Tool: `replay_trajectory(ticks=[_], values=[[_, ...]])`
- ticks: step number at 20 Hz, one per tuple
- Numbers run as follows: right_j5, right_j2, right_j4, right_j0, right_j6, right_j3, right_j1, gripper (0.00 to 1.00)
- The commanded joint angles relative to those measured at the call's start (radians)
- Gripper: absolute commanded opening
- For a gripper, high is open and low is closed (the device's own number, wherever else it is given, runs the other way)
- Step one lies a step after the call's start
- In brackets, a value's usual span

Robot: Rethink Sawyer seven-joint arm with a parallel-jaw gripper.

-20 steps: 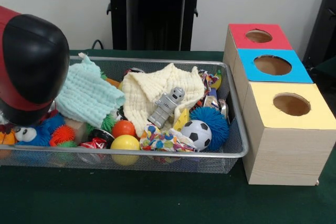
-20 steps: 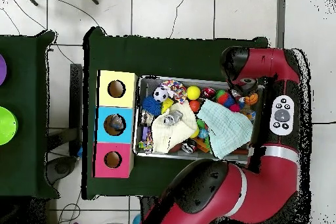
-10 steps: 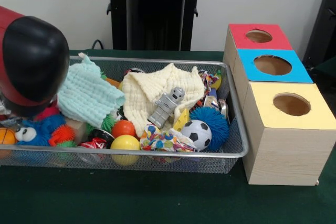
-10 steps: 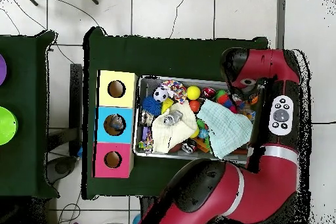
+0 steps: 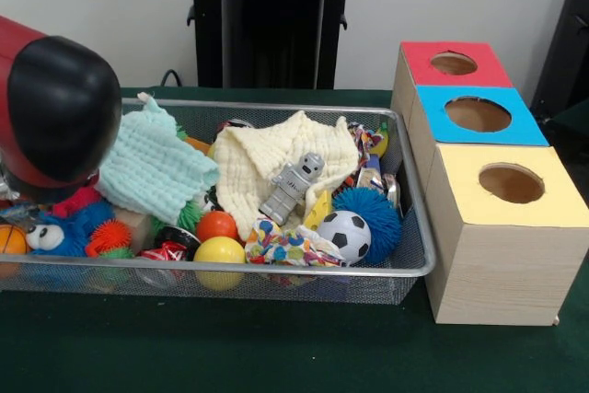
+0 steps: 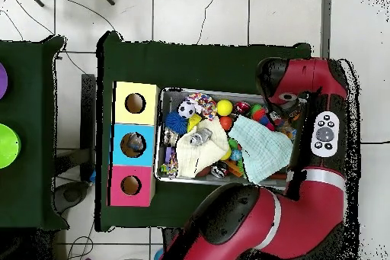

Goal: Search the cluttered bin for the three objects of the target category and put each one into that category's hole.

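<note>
The grey toy robot (image 5: 292, 188) lies on the cream cloth (image 5: 267, 161) in the middle of the wire bin (image 5: 276, 275), its long axis slanted, head toward the far right and feet toward the near left. The arm (image 5: 51, 112) hangs over the bin's left end; its gripper is mostly hidden, so I cannot tell its state. The box with three holes (image 5: 488, 227) stands just right of the bin on the table (image 5: 276, 347).

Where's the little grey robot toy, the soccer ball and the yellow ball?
grey robot toy (image 5: 292, 187), front view, its chest.
soccer ball (image 5: 343, 236), front view, its middle.
yellow ball (image 5: 220, 252), front view, its front face.
</note>
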Motion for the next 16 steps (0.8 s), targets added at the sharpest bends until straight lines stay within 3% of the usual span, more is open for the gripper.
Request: replay_trajectory(ticks=[1,16], values=[[-0.001,0.040,-0.027,-0.013,-0.259,0.038,0.089,1.00],[-0.066,0.011,-0.034,-0.014,-0.244,0.063,0.078,1.00]])
